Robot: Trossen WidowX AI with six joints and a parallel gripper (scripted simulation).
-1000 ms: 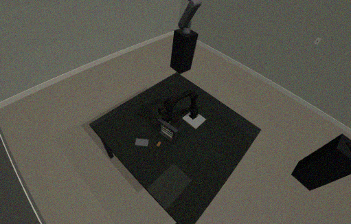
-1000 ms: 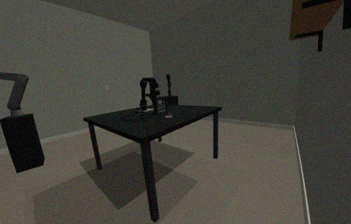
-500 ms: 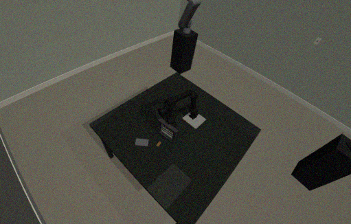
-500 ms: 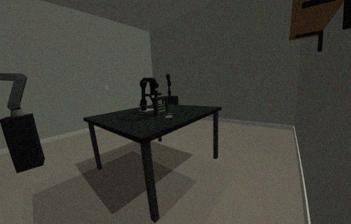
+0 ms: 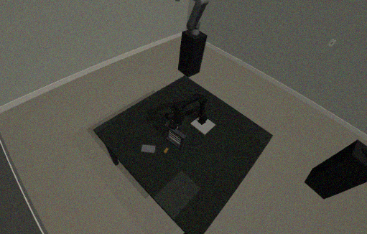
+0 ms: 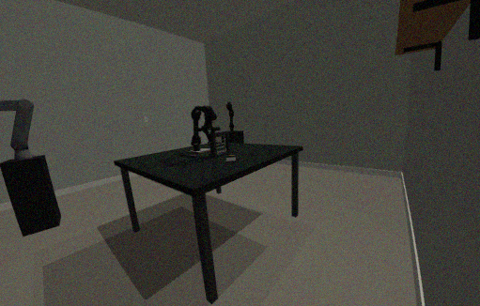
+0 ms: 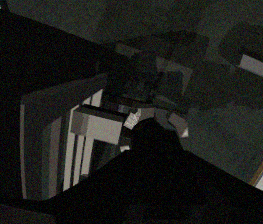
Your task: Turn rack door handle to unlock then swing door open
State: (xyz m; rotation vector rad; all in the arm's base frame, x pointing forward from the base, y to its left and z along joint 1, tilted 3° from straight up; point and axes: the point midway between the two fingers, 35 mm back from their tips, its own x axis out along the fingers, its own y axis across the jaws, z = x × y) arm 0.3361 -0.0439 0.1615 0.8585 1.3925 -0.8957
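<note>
The end effector (image 5: 174,125) (image 6: 212,141) (image 7: 155,157) is partly closed, apparently gripping the upright handle (image 7: 155,131); the rack (image 5: 181,143) (image 6: 226,136) (image 7: 29,150) lies towards nine o'clock in the wrist view. Likely the unlocking turn: finish it, then swing the door, grip kept.

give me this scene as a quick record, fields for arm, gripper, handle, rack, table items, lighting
arm: bent over the table, base on a white plate
gripper: shut on the handle, at the rack
handle: mostly hidden by the gripper
rack: upright on the table, pale slats showing
table items: pale flat box, small orange block, both near the rack
lighting: dim, grainy
unclear: how far the handle is turned
</note>
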